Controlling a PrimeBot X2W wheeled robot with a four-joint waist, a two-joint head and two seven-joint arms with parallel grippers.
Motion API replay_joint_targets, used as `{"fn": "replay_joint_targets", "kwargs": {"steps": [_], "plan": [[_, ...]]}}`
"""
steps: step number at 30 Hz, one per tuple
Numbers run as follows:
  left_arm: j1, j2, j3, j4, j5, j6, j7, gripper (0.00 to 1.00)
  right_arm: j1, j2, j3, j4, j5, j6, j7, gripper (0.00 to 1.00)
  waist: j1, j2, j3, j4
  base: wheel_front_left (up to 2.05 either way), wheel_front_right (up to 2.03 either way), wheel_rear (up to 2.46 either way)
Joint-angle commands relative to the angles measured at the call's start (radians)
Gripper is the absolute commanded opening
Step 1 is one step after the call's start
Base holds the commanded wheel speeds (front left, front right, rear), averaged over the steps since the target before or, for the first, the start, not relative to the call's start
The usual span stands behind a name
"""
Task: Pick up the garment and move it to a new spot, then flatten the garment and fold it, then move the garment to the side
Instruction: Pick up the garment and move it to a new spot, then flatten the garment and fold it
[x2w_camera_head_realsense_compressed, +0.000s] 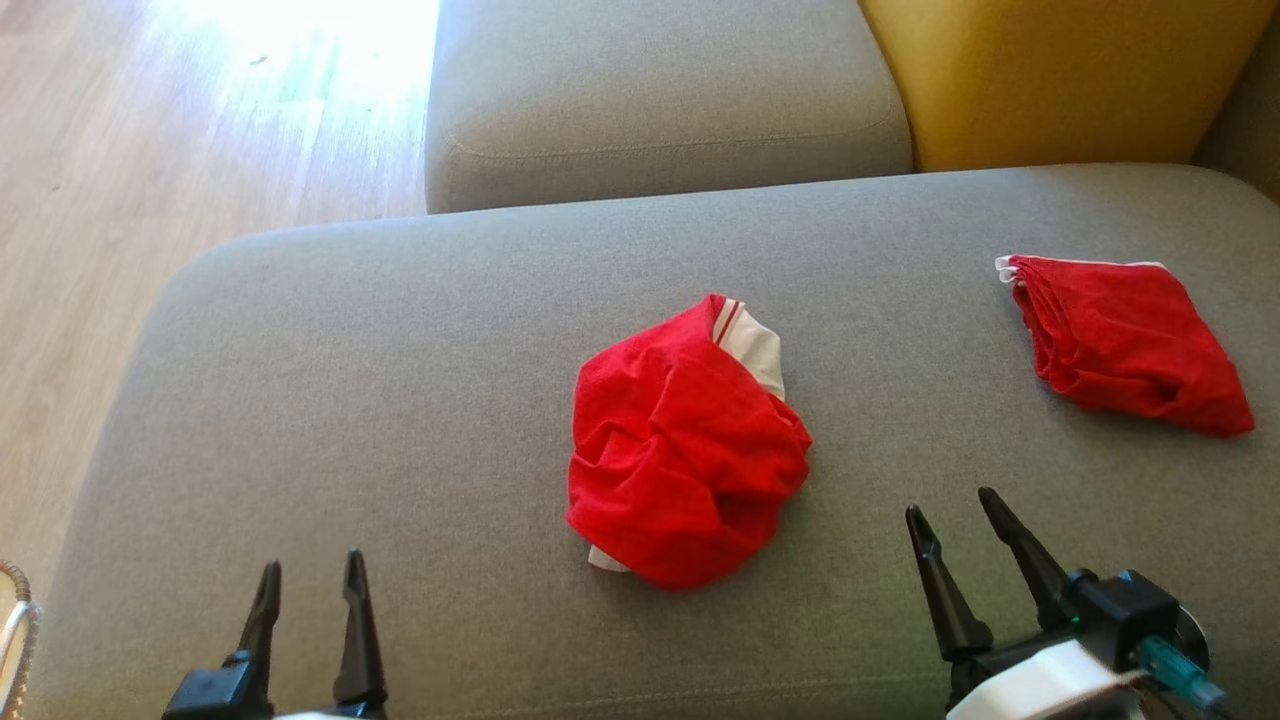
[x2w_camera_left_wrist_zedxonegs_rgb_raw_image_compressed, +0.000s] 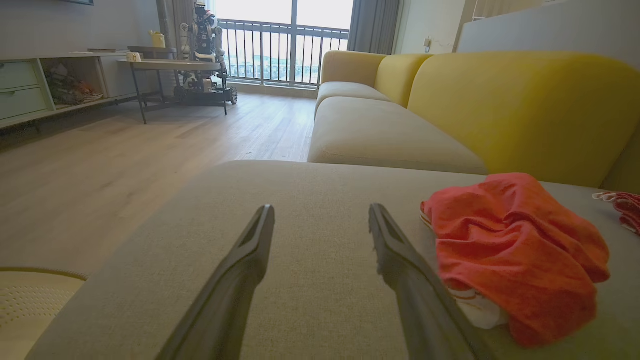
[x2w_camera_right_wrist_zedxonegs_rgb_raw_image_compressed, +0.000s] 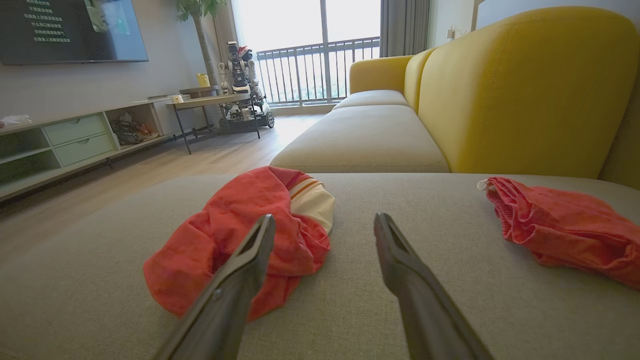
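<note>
Garment (x2w_camera_head_realsense_compressed: 688, 445) crumpled at frame centre on grey cushion (x2w_camera_head_realsense_compressed: 300, 350), untouched. Left gripper (x2w_camera_head_realsense_compressed: 312, 560) lower left, right gripper (x2w_camera_head_realsense_compressed: 948, 500) lower right: both spread wide, empty. Best to pinch a raised fold, lift clear, steer away from folded red piece (x2w_camera_head_realsense_compressed: 1125, 345) at right.

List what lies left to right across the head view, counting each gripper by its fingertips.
In order: wood floor → left gripper → crumpled red garment with white trim → right gripper → folded red garment.
</note>
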Motion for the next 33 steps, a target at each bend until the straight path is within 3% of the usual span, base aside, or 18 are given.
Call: {"fn": "replay_joint_targets", "kwargs": {"steps": [1, 20, 33], "plan": [[-0.030, -0.007, 0.037, -0.028, 0.009, -0.005, -0.012, 1.00, -0.025, -0.004, 0.024, -0.033, 0.003, 0.000, -0.009, 1.00, 0.0001, -0.0001, -0.001, 0.001, 0.00, 0.00, 0.00], [-0.041, -0.011, 0.062, -0.004, 0.030, -0.024, -0.012, 1.00, -0.022, -0.004, 0.026, -0.026, 0.015, 0.000, -0.009, 1.00, 0.0001, -0.0001, 0.000, -0.004, 0.00, 0.00, 0.00], [-0.187, -0.011, 0.021, 0.030, 0.041, -0.055, -0.012, 1.00, -0.049, -0.004, 0.025, -0.021, 0.010, 0.000, -0.009, 1.00, 0.0001, -0.0001, 0.047, -0.042, 0.00, 0.00, 0.00]]}}
